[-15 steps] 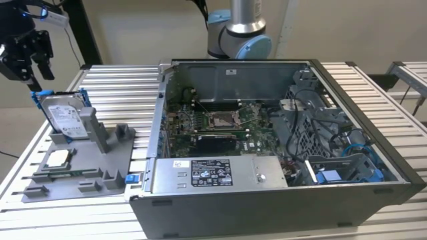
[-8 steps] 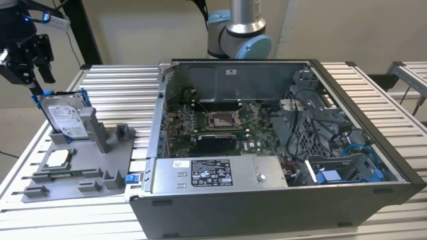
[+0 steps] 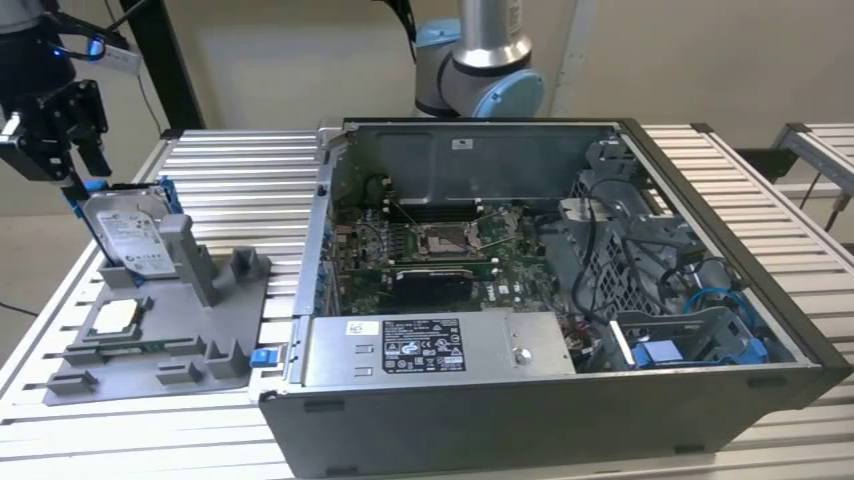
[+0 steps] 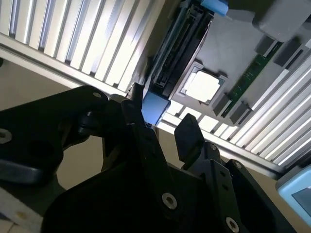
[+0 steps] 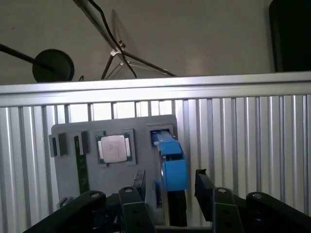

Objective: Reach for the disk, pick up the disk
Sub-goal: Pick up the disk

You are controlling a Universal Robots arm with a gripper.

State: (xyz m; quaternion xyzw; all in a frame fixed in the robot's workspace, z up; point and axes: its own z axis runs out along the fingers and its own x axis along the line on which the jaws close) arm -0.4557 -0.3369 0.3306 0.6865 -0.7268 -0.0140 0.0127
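as it hangs just above the disk's (image 3: 134, 235) blue-framed end, the pincer (image 5: 170, 177) stands open.

Work surface: slatted aluminium table (image 3: 240, 165). In the exterior view, a plain beige wall (image 3: 294, 60) stands behind it at 12 o'clock, a black upright post (image 3: 171, 60) at 11 o'clock, and a second slatted table (image 3: 817, 150) at 2 o'clock. In the first wrist view, a round black stand base (image 5: 53, 65) rests on the beige floor (image 5: 204, 34).
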